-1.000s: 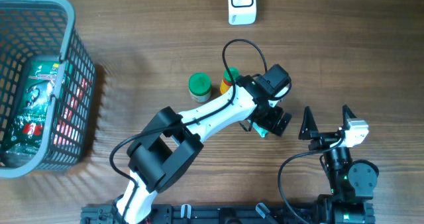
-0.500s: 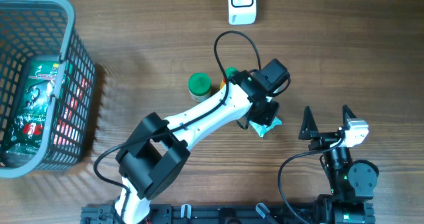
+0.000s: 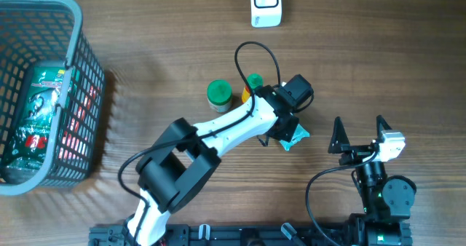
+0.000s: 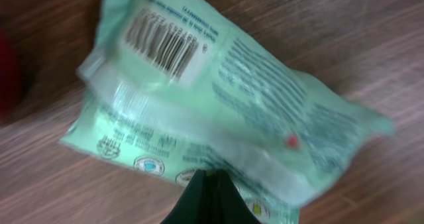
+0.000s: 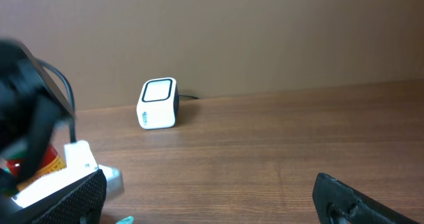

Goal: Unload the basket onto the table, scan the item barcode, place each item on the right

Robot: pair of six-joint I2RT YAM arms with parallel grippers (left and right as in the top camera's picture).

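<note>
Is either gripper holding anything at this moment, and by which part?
The left gripper is shut on the green packet, fingers pinching its long edge away from the barcode. The right gripper is open and empty.

basket far left, packet inside | scanner at back | pouch right of jars

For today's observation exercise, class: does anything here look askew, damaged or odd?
Nothing is spilled or broken. Only the green packet looks odd: it is askew and creased where the left tool pinches its edge, barcode showing.
</note>
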